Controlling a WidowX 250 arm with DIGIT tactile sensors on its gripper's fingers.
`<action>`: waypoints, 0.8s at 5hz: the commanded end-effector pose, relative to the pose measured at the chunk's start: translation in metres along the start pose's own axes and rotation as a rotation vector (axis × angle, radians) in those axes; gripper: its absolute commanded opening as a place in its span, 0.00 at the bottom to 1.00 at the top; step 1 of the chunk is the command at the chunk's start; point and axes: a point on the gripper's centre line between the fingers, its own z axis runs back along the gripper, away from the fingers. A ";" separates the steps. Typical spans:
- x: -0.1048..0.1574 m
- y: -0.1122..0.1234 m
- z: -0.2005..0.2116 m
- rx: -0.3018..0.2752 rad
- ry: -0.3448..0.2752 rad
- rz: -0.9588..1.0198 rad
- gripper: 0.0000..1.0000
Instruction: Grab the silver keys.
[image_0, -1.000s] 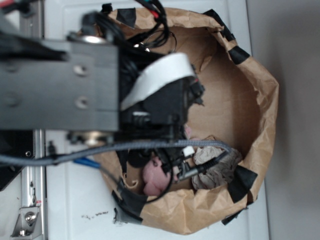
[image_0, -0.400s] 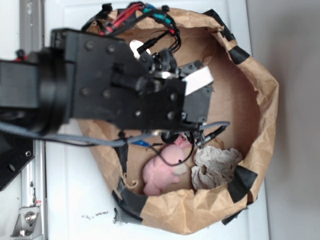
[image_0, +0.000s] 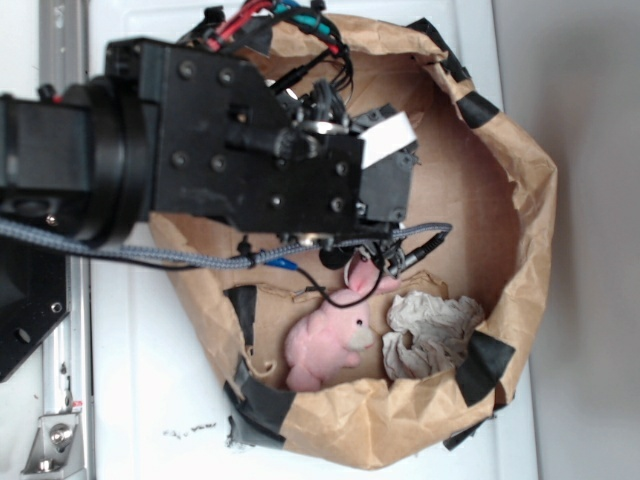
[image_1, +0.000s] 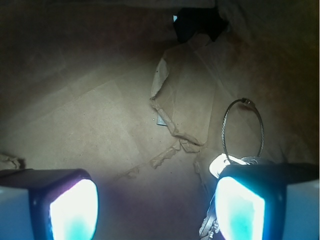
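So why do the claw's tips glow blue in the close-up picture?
Wrist view: the fingertips sit right at the lens, blurred and overexposed, while the bag floor is dim; the key ring stays sharp. Exterior view: evenly lit, the arm slightly soft.

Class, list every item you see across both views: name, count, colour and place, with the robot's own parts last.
Paper basin: one, brown with black tape patches, on the white table.
Pink toy: one, pink, low in the basin.
Crumpled paper: one wad, grey-beige, beside the toy.
Silver keys: one bunch on a wire ring, silver, on the basin floor by one tool finger.
Robot arm: one, black, over the basin.
Tool: one, fingers apart, glowing pads.
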 end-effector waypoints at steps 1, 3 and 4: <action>0.011 0.009 0.012 -0.018 -0.041 0.017 1.00; 0.011 0.009 0.012 -0.018 -0.041 0.017 1.00; 0.017 0.027 -0.001 0.030 -0.043 0.017 1.00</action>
